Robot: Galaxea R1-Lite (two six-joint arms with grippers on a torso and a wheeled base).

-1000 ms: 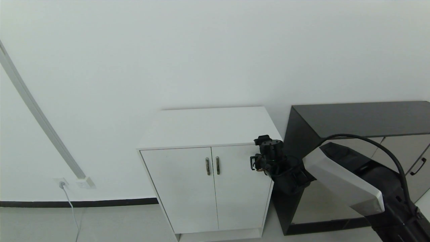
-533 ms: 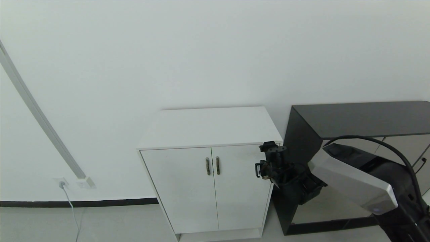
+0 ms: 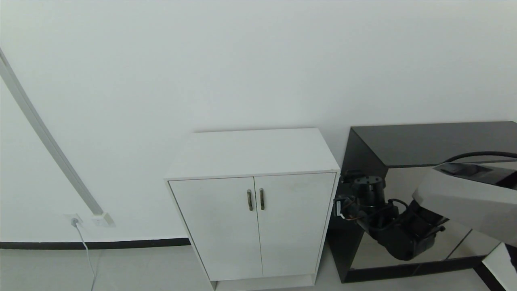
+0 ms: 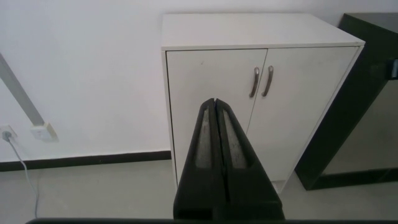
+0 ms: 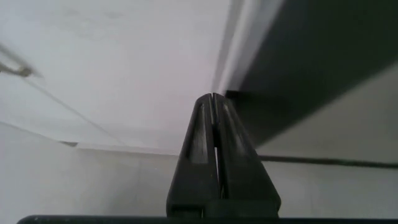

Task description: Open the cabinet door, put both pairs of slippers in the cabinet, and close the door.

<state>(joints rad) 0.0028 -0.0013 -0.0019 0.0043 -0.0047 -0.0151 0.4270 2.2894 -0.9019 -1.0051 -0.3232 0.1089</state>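
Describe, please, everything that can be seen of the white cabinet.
The white cabinet is a low, box-shaped unit with a smooth, matte, board-like surface. Its two doors are both shut, and two slim vertical metal handles sit side by side at the middle seam. It stands upright on the grey floor, back against the white wall, close beside a black cabinet on its right.

Closed gripper (image 5: 213, 98) facing white cabinet (image 5: 118, 68)

The right tool (image 5: 214, 98), fingers pressed together, hangs just beside the cabinet's (image 3: 250, 153) right side; the left tool (image 4: 215, 102), also closed, faces the cabinet front from farther back.
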